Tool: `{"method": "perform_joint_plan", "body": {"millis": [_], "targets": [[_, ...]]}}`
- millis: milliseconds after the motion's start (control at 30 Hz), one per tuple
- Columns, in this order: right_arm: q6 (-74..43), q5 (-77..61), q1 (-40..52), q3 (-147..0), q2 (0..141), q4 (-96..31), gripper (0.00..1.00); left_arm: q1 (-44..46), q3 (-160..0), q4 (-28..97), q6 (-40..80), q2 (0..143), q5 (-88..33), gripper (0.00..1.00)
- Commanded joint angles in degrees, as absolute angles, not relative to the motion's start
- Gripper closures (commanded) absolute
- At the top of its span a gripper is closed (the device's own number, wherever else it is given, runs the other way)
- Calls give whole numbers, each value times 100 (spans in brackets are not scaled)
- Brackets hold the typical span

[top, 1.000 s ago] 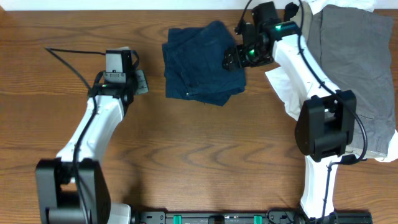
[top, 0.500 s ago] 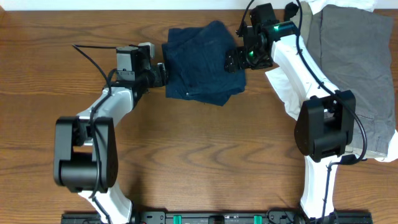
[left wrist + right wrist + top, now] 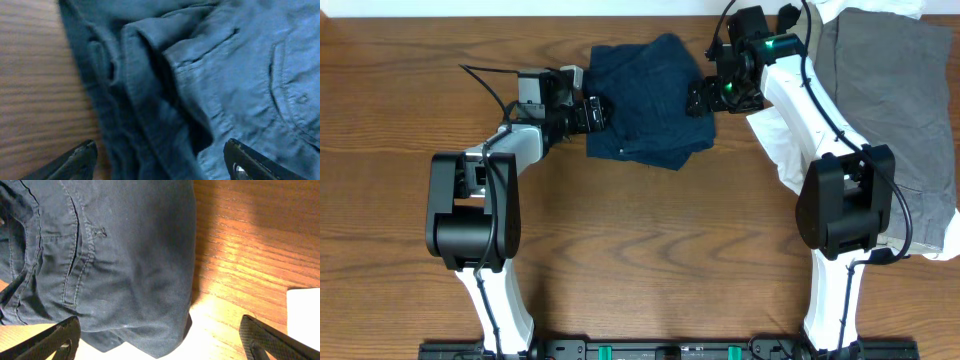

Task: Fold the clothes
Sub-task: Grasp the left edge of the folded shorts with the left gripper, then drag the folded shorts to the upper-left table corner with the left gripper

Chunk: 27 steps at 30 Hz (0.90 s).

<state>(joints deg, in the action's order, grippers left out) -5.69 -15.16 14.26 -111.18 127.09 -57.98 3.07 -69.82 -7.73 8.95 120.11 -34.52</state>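
On the wooden table [image 3: 650, 240], the left arm reaches in from 9 o'clock. The left gripper [image 3: 596, 112] sits at the 9 o'clock edge of the dark navy garment [image 3: 645, 95], which lies in a rumpled, folded heap at about 12 o'clock on the tabletop. In the left wrist view its fingers [image 3: 75, 161] are spread wide and released, gripping nothing. One tip is over bare wood and the other over the cloth's layered hems and seams. At the garment's 3 o'clock edge is the right gripper [image 3: 701, 97], reaching in from the 3 o'clock side. Its fingers [image 3: 50, 341] are likewise splayed and released, framing a smooth navy panel with a stitched pocket seam, with sunlit wood beside it. Whether either gripper touches the cloth cannot be told. Toward 2 o'clock, a grey garment [image 3: 900, 100] lies flat on a white cloth [image 3: 775, 145], which runs under the right arm.
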Motion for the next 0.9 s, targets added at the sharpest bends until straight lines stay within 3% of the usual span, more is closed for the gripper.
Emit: {"method": "perform_joint_plan", "body": {"millis": [0, 267, 500, 667, 800, 867], "targets": [[-637, -1479, 1411, -11240, 12665, -5819, 1, 309, -7146, -731, 812, 12060, -3859, 14], [-639, -1481, 1389, -11240, 12665, -5817, 1, 460, -7146, -353, 196, 12079, -4018, 14], [-642, -1481, 1389, -11240, 12665, -5837, 1, 642, -7146, -344, 86, 12328, -3415, 17], [-642, -1481, 1389, -11240, 12665, -5850, 1, 858, -7146, -344, -185, 12495, -2729, 51], [-642, -1481, 1389, -11240, 12665, -5861, 1, 1103, -7144, -349, -198, 12551, -2086, 91], [-642, -1479, 1389, -11240, 12665, -5881, 1, 1212, -7146, -362, -193, 12554, -1772, 94]]}}
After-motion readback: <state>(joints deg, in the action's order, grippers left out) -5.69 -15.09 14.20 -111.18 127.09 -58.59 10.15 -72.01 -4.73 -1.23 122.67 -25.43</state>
